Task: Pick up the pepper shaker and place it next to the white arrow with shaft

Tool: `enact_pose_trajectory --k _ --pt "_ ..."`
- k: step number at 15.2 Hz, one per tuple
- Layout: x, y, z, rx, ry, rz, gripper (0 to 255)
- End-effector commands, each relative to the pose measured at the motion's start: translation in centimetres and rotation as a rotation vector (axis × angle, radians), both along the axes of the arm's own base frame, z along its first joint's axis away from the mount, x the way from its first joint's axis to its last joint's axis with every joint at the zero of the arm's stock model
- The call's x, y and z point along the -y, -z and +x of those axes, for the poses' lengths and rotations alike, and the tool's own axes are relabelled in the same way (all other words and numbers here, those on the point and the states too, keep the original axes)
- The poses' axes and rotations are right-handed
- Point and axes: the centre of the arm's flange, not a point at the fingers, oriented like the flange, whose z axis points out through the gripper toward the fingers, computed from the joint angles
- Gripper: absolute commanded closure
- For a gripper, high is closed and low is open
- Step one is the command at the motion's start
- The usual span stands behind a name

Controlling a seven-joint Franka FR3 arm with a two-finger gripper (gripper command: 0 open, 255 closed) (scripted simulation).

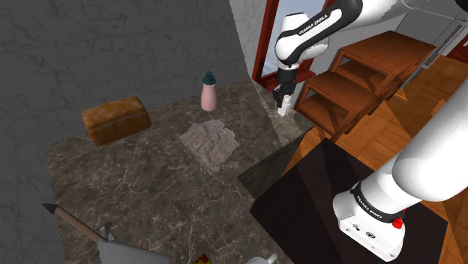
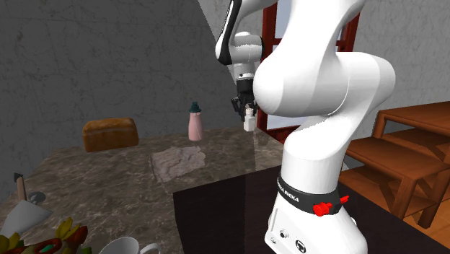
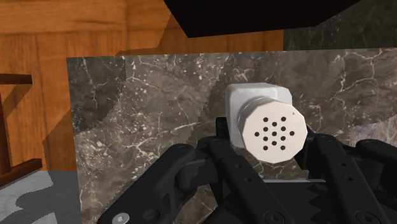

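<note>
Just by the counter's [image 1: 150,187] corner edge, the gripper [image 1: 283,99] clasps the white shaker [image 3: 267,130]. Open marble lies toward the pink bottle [image 1: 208,94].

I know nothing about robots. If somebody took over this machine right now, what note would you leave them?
Jaws: shut on the white shaker, its holed top facing the wrist camera.
Shaker: held by the counter's far corner, near the wooden steps; it looks lifted off the surface.
Arrow: lying at the counter's opposite end, at the shoulder view's lower left, with a brown shaft and a dark tip.
Done: the grasp.
Left: carry the shaker across, past the cloth, set it down beside the arrow, then release.
</note>
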Motion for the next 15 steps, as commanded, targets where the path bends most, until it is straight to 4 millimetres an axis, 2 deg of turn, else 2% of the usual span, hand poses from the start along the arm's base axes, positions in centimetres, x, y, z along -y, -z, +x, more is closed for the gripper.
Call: enact_pose_trajectory --k 1,5,15 --pt "0.0 -1.0 0.0 0.000 0.000 0.000 255" --pt "0.0 -2.6 -0.1 0.000 0.000 0.000 255" --pt "-12.8 -2.6 -3.0 0.000 0.000 0.000 255"
